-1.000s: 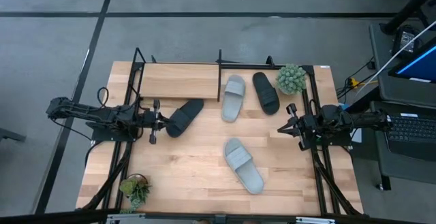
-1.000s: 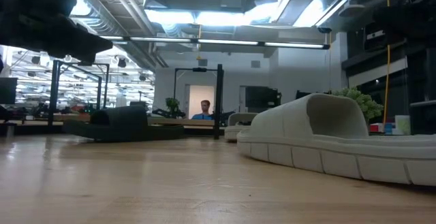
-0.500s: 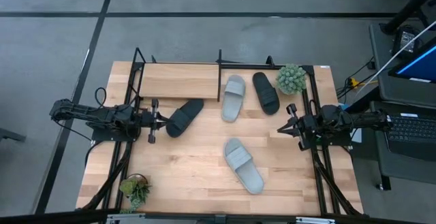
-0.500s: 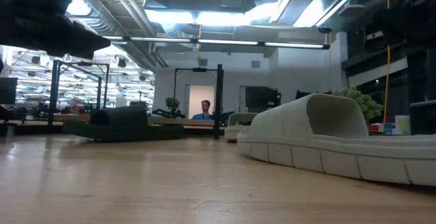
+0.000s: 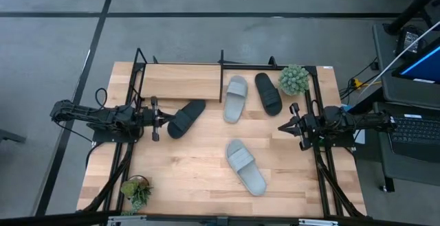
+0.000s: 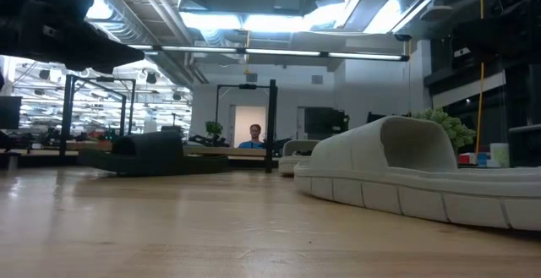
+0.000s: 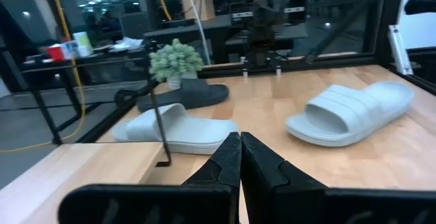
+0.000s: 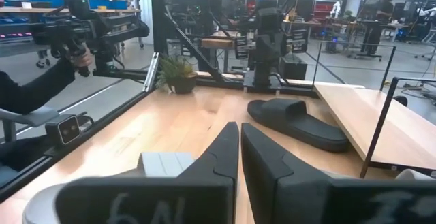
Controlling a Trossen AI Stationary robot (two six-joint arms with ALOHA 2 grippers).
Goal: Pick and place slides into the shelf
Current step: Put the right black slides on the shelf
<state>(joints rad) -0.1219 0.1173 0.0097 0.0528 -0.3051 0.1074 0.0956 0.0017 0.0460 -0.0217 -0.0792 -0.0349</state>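
Four slides show in the high view. One black slide (image 5: 185, 117) lies sole-down on the table just right of my left gripper (image 5: 163, 118), which is shut and raised. A pale grey slide (image 5: 235, 98) and another black slide (image 5: 268, 93) lie side by side right of the shelf (image 5: 182, 82) board. The second grey slide (image 5: 246, 166) rests mid-table, large in the low view (image 6: 397, 172). My right gripper (image 5: 280, 126) is shut near the right edge, touching nothing. The left wrist view shows shut fingers (image 7: 238, 142) over the table beside the shelf board (image 7: 75, 163).
A potted plant (image 5: 294, 79) stands at the far right corner and another plant (image 5: 136, 189) near the left front corner. Thin black shelf rods (image 5: 221, 64) rise at the far side. A person's hand (image 8: 75, 54) holds a device beyond the table.
My left gripper has edged slightly toward the table's far edge, staying shut. The slides lie where they were.
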